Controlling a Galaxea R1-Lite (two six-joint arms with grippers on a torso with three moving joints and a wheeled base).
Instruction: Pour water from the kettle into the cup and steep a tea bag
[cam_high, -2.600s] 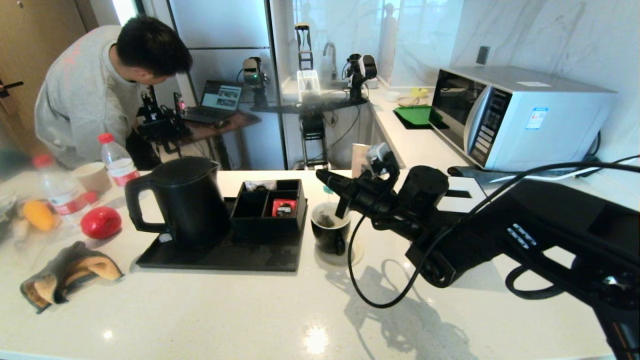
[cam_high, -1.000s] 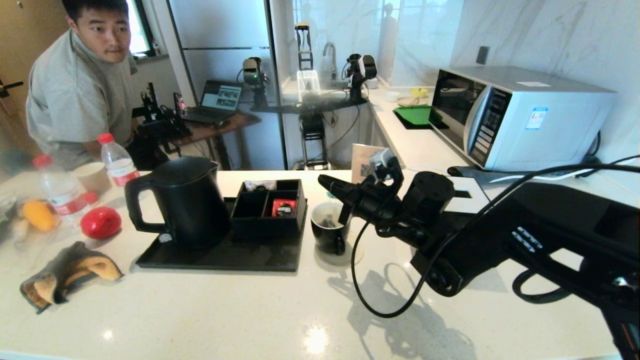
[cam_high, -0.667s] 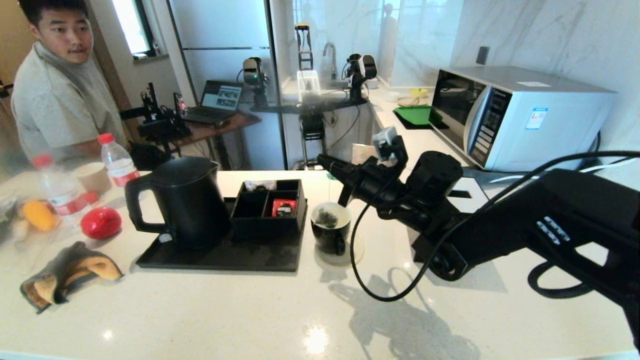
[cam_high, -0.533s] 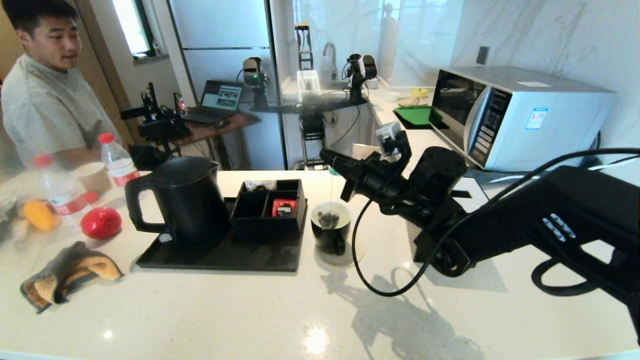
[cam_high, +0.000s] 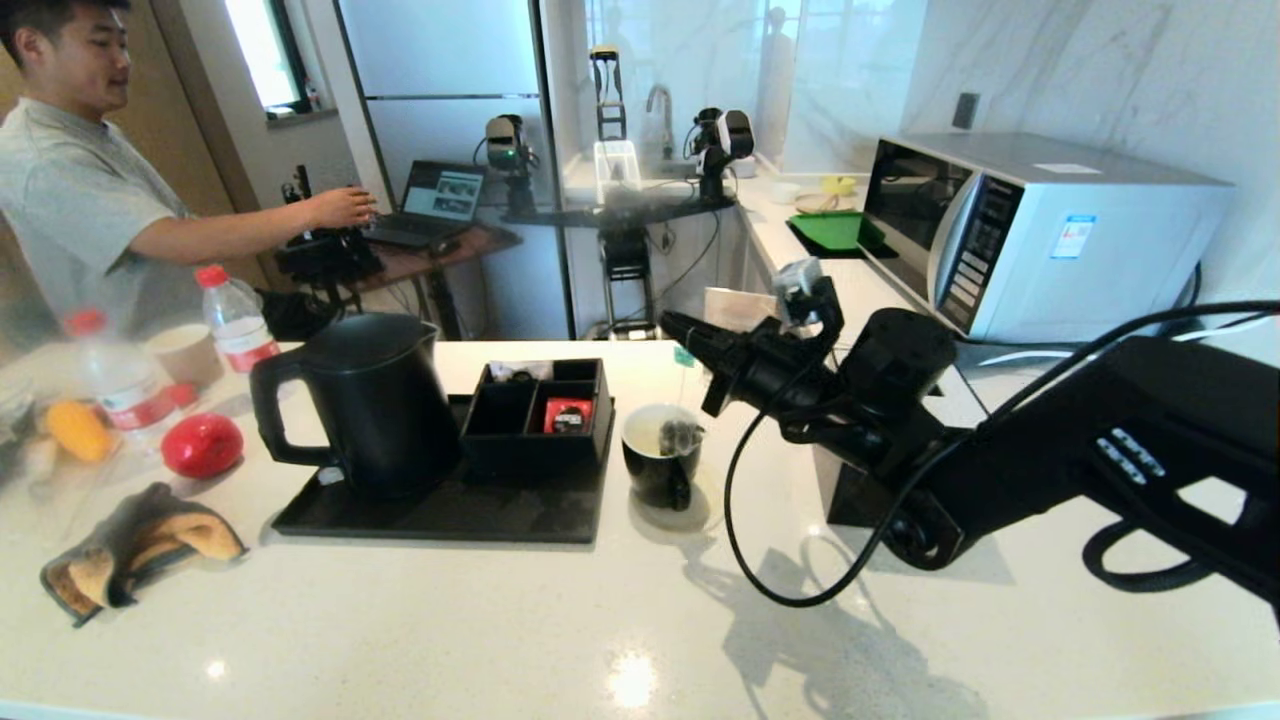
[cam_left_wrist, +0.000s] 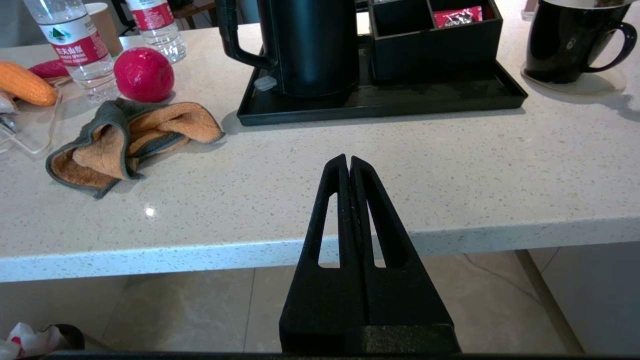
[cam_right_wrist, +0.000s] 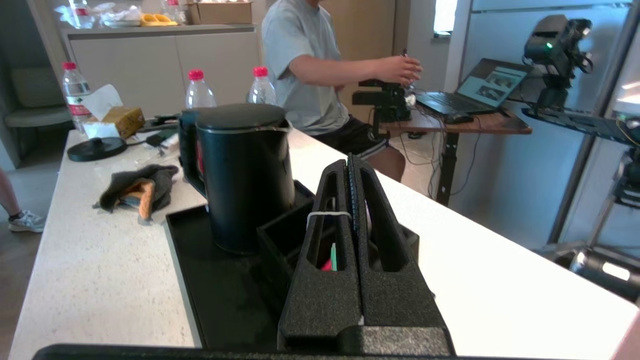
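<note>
Right now, in the head view, the right gripper (cam_high: 672, 322) hangs above and just right of the cup (cam_high: 661, 455), clamped on the string (cam_high: 682, 385) of the tea bag (cam_high: 679, 434). The bag hangs at the cup's rim, on the side away from the kettle (cam_high: 360, 403); whether it sits inside the rim or just outside I cannot tell. The kettle stands left of the cup on the tray (cam_high: 440, 510), with the organiser box (cam_high: 538, 415) between them. Judging by this, the step is taking the bag out of the cup. To do it well, the gripper should raise the bag clear of the rim before carrying it away from the cup, and it should move slowly so the bag does not swing.

Seen from the left wrist, the left gripper (cam_left_wrist: 348, 162) is parked off the counter's near edge, well short of the cup (cam_left_wrist: 575, 42), its jaws pressed together on nothing. It points toward the tray (cam_left_wrist: 380, 100) and kettle (cam_left_wrist: 310, 47); a cloth (cam_left_wrist: 132, 137) lies further along the counter, beyond the kettle from the cup.

From the right wrist, the right gripper (cam_right_wrist: 351, 162) shows its jaws tight together, with the white string (cam_right_wrist: 327, 214) looped across one finger. The kettle (cam_right_wrist: 245, 175) stands beyond. The cup and bag are hidden below the fingers, so the grip should stay firm, and clearing the rim has to be judged from the head view.
</note>
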